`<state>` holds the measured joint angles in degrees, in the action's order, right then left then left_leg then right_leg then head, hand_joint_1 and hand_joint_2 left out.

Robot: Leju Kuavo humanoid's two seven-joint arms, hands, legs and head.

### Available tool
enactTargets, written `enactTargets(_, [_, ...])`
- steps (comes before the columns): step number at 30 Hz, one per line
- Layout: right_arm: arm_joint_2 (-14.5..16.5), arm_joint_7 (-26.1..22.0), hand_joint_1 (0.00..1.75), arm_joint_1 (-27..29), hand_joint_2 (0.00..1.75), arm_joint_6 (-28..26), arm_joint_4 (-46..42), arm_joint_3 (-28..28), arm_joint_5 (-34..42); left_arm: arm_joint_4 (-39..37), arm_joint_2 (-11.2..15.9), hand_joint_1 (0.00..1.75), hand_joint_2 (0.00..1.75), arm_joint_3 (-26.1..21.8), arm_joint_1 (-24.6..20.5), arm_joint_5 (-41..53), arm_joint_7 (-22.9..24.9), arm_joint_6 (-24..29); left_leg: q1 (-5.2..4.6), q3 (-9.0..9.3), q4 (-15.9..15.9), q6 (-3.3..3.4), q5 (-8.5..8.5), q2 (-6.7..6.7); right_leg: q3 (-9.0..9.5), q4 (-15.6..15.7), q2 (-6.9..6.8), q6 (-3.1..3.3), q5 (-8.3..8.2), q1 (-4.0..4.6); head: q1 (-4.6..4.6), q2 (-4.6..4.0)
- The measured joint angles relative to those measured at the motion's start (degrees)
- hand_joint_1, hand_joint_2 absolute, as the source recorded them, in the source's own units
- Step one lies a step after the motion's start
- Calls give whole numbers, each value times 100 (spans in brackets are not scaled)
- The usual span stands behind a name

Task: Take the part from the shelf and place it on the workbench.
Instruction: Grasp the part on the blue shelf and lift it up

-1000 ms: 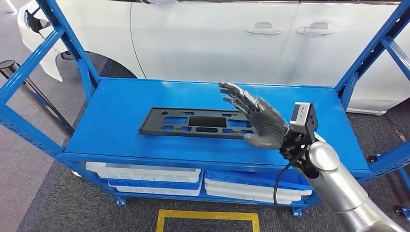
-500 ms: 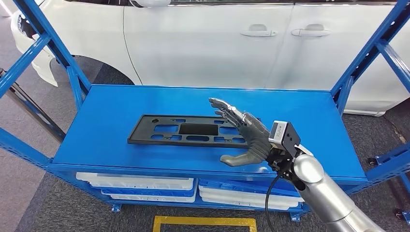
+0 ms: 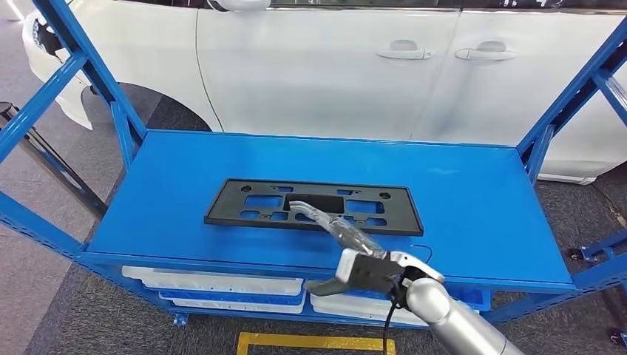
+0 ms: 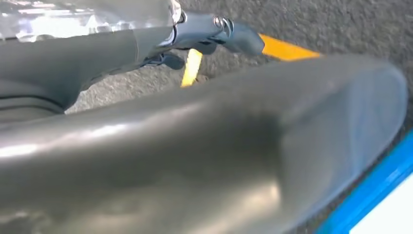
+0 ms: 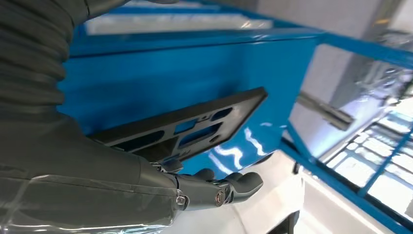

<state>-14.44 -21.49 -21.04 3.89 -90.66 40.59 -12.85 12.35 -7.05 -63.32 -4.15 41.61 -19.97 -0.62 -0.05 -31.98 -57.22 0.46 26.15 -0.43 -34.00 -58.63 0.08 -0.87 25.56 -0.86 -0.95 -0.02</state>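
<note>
Right hand: the right hand (image 3: 347, 251) reached in low over the front edge of the shelf (image 3: 473, 200), fingers (image 3: 325, 222) stretched out together over the near edge of the part (image 3: 314, 205), thumb (image 3: 322, 285) hanging below the shelf lip. It was released, grasping nothing; whether the fingertips touched the part could not be told from the head view.
Right wrist view: the hand (image 5: 146, 185) lay close alongside the part (image 5: 190, 126), with the dark fingers (image 5: 229, 187) extended past its edge and nothing between them; the part's long side ran away toward the shelf's (image 5: 195, 73) far corner.
Left hand: the left hand's (image 4: 209, 34) fingers showed stretched out with nothing in them, above grey floor (image 4: 341, 24) with a yellow line (image 4: 287, 48).
Part: a flat black rectangular plate with several cut-out slots and small holes, lying flat on the blue shelf top, a little left of centre and nearer the front edge.
Behind the shelf: a white car (image 3: 333, 66), its two door handles visible from the head view.
Below the top: white trays (image 3: 222, 277) on the lower level.
</note>
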Motion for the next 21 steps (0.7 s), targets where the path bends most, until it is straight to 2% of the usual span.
enactTargets(3, [428, 68, 0, -160, 175, -674, 398, 460, -1051, 0, 1, 0, 0, 0, -26, 33, 1, 14, 10, -2, -2, -115, 22, 14, 15, 67, 26, 106, -3, 22, -2, 0])
enactTargets(5, [719, 93, 0, -368, 175, -1057, 769, 774, -1487, 0, 1, 0, 0, -1, -39, 34, -14, 32, 27, -66, -172, -190, 141, 20, 32, 96, 31, 173, -19, 8, -5, 0])
enactTargets(6, [866, 101, 0, -487, 175, -1210, 975, 919, -1624, 0, 1, 0, 0, -2, -42, 34, -27, 40, 37, -188, -434, -220, 287, 20, 37, 105, 28, 199, -24, 2, -8, 0])
enactTargets(8, [1167, 117, 0, -712, 175, -1477, 1435, 1204, -1874, 0, 1, 0, 0, -5, -43, 36, -47, 48, 52, -583, -1229, -262, 649, 20, 36, 103, 24, 232, -18, 14, -12, 0])
enactTargets(9, [1298, 139, 0, -791, 175, -1587, 1643, 1324, -2005, 0, 0, 0, 0, -7, -38, 39, -51, 49, 58, -753, -1549, -273, 746, 20, 37, 102, 22, 237, -16, 21, -11, 0])
enactTargets(10, [1417, 168, 0, -851, 175, -1691, 1832, 1428, -2137, 0, 0, 0, 0, -8, -32, 44, -54, 49, 61, -835, -1679, -276, 734, 20, 39, 100, 20, 240, -12, 26, -11, 0])
enactTargets(11, [1529, 207, 0, -899, 175, -1816, 1997, 1515, -2289, 0, 0, 0, 0, -8, -27, 52, -56, 49, 63, -796, -1560, -270, 605, 20, 46, 99, 21, 239, -9, 29, -11, 0])
enactTargets(13, [1756, 314, 0, -1008, 175, -2113, 2273, 1667, -2629, 0, 3, 0, 0, -10, -26, 84, -59, 49, 63, -430, -754, -233, 180, 22, 71, 98, 27, 228, 3, 32, -11, 0])
enactTargets(15, [1974, 464, 0, -1136, 175, -2440, 2512, 1799, -2991, 0, 5, 0, 0, -10, -38, 127, -63, 49, 38, -118, -94, -178, -62, 21, 84, 98, 33, 190, 11, 47, -9, 0])
enactTargets(17, [2181, 636, 0, -1246, 175, -2712, 2746, 1907, -3307, 0, 7, 0, 0, -10, -44, 163, -75, 46, 8, -76, 14, -128, -72, 14, 84, 107, 34, 135, 10, 57, -7, 0])
enactTargets(19, [2390, 805, 0, -1359, 175, -2901, 2999, 1992, -3586, 0, 7, 0, 0, -10, -42, 193, -91, 38, 34, -60, 55, -61, -100, 15, 77, 84, 28, 73, 37, 61, -5, 0])
enactTargets(21, [2565, 938, 0, -1479, 175, -3008, 3252, 2046, -3791, 0, 7, 0, 0, -11, -47, 217, -103, 22, 63, -35, 106, 2, -135, 25, -64, -239, 21, 23, 247, 62, 4, 0])
